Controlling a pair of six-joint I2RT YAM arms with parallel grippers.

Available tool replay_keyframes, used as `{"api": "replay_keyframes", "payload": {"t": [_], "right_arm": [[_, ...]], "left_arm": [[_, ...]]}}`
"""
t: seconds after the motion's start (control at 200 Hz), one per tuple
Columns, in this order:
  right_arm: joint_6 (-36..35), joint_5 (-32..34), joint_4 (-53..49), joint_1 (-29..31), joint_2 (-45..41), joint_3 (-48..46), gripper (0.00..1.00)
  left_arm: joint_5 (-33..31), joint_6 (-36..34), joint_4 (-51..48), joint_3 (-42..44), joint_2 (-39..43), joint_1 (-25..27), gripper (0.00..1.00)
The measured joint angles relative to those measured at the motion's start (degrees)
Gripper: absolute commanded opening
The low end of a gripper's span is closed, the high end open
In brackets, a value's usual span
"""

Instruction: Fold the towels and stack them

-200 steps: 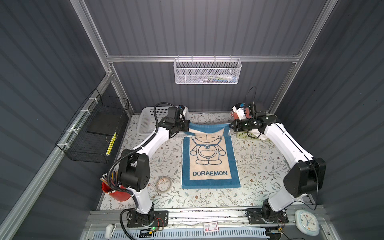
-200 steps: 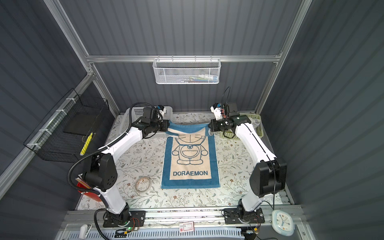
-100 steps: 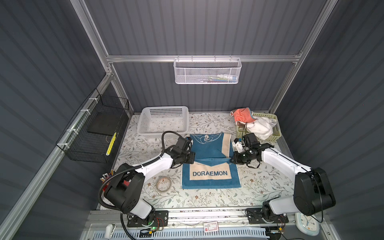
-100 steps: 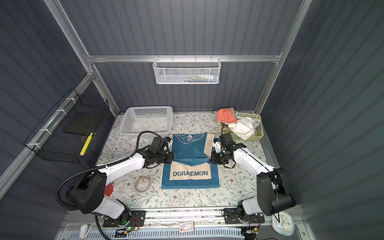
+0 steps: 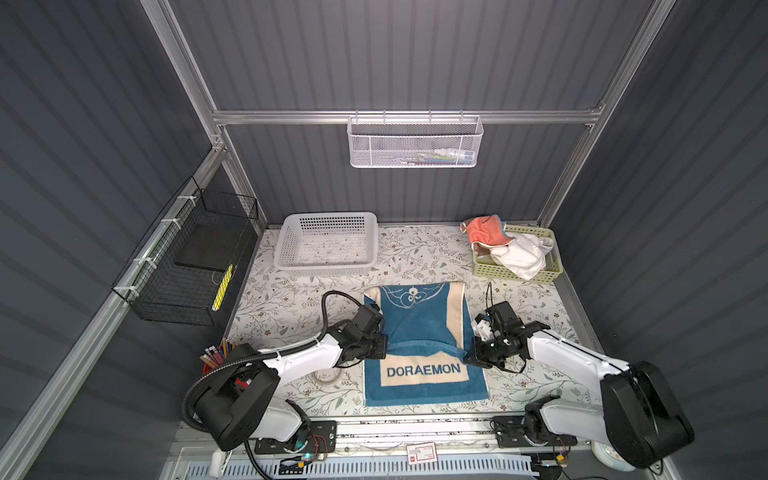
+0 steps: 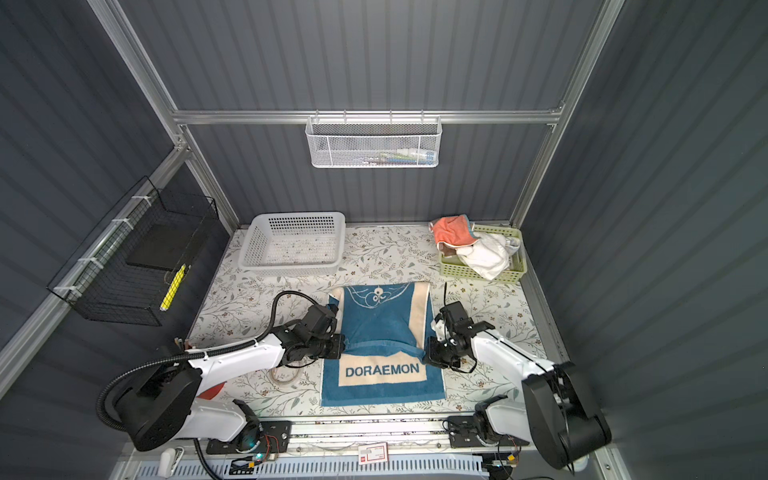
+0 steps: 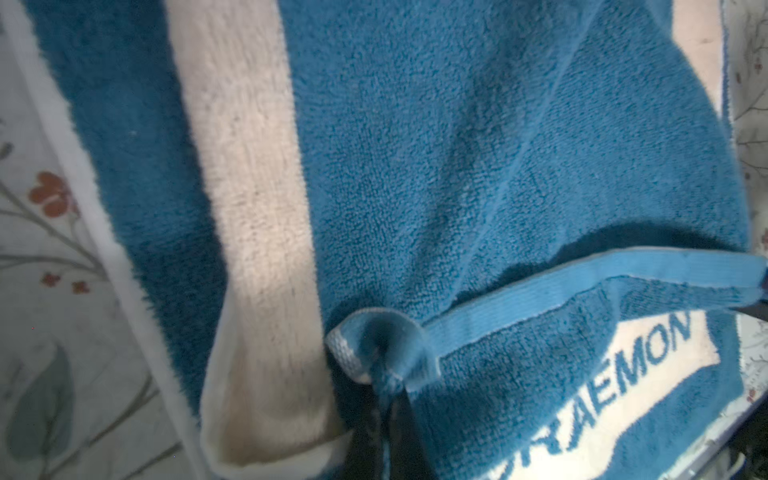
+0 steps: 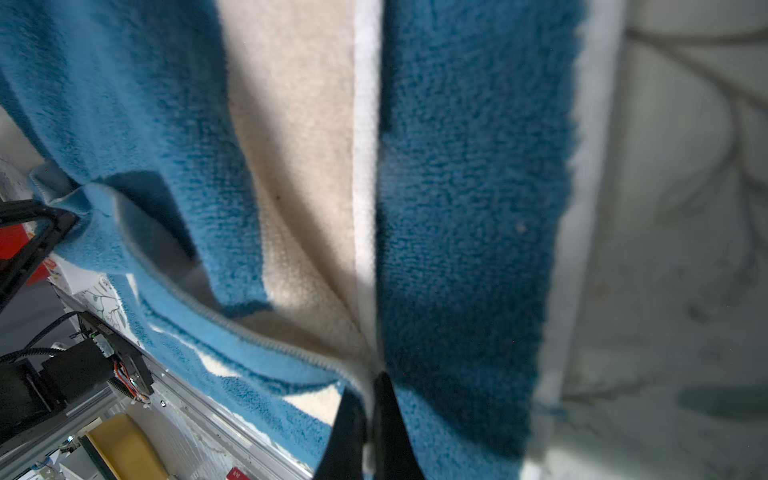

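Your left arm (image 5: 303, 361) and right arm (image 5: 569, 357) reach low over the desk (image 5: 291, 299), forearms angled inward. Left jaws and right jaws each clamp a corner of the blue towel (image 5: 415, 328), its folded-over edge stretched between them.

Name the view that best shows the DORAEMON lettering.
Both top views: the whole DORAEMON lettering reads clearly on the blue towel. The left wrist view crops its start; the right wrist view shows no readable letters.
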State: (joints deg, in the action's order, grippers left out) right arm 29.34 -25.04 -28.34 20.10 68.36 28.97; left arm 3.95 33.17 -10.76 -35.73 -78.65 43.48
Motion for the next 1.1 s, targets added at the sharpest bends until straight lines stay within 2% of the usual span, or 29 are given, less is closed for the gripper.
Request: {"api": "replay_keyframes", "payload": {"t": [0.09, 0.19, 0.365, 0.485, 0.61, 0.795, 1.101], "right_arm": [[0.3, 2.6, -2.3, 0.0, -3.1, 1.7, 0.00], [-1.3, 4.8, -5.5, -1.4, -0.3, 9.4, 0.00], [-6.2, 6.4, -6.0, -2.8, 10.4, 25.9, 0.00], [-8.5, 7.1, -6.3, -2.8, 15.9, 30.7, 0.00], [-10.3, 7.5, -7.2, -2.9, 21.4, 35.1, 0.00], [-11.8, 7.4, -7.3, -2.9, 28.4, 42.4, 0.00], [-13.9, 6.8, -8.2, -2.8, 36.3, 50.7, 0.00]], "left_arm": [[-1.0, 0.0, -3.4, -2.1, 1.4, -0.2, 0.00], [-0.2, -2.0, -7.6, -10.1, -1.2, -3.1, 0.00], [1.2, -9.6, -12.2, -34.2, -16.3, -8.0, 0.00], [1.2, -13.9, -14.8, -48.5, -27.5, -9.8, 0.00], [1.2, -17.2, -18.1, -58.5, -37.5, -11.8, 0.00], [-0.6, -20.5, -23.2, -66.9, -46.5, -16.5, 0.00], [-2.9, -22.8, -25.8, -69.5, -47.3, -22.6, 0.00]]}}
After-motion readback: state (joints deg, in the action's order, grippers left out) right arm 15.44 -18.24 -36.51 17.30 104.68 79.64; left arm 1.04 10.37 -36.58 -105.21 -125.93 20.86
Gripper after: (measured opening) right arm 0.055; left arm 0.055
